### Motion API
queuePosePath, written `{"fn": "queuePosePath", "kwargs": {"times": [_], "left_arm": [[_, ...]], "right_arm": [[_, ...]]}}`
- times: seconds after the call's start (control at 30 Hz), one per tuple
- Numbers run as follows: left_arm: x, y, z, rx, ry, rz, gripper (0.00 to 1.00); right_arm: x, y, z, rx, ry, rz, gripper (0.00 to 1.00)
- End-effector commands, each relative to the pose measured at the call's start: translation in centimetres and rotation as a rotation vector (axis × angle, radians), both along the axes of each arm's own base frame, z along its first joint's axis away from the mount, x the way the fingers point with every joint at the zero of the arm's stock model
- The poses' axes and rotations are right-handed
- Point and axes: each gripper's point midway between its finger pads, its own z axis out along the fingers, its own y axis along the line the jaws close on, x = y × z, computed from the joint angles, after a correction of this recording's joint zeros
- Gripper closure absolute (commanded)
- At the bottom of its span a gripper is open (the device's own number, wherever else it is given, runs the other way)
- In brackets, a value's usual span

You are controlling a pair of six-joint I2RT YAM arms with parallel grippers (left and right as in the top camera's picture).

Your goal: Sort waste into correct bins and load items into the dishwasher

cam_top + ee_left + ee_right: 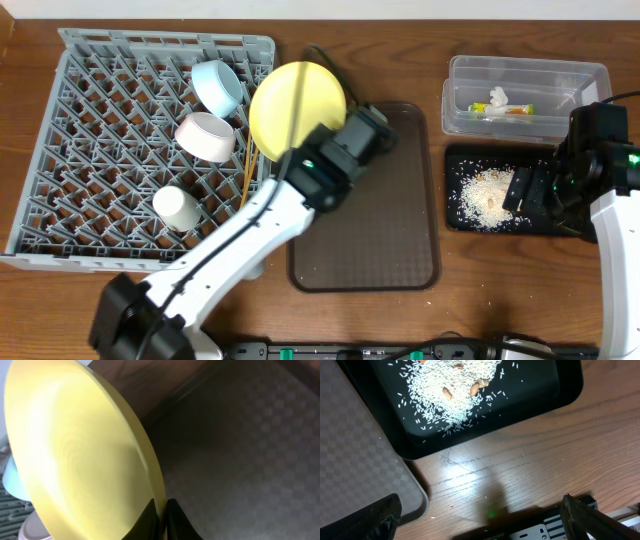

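L tool [162, 521] clamps yellow plate [285, 110] by its rim, plate nearly flat at dish rack [110, 150] right edge; pegs lie leftward. R tool [485, 520] gapes empty, well apart.

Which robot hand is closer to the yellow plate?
Left. The left gripper is pinching the yellow plate by its rim, at the dish rack edge. The right gripper hangs far off, open above the black tray of rice crumbs.

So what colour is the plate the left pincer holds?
Yellow; the plate shows best from the left wrist.
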Motion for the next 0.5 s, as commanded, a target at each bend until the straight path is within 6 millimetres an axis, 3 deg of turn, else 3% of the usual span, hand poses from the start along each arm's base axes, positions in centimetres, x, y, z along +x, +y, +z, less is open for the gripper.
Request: {"fn": "queuePosePath", "kwargs": {"times": [0.0,0.47], "left_arm": [[0.5,0.2,2.0,-0.187,0.037,0.031,0.92],[2.9,3.5,3.5,-0.687,0.253,0.108,0.92]], "right_arm": [[0.1,-0.3,0.6,-0.004,-0.020,-0.003,0.01],[0.0,-0.2,0.6,-0.003,-0.014,-0.003,0.01]]}}
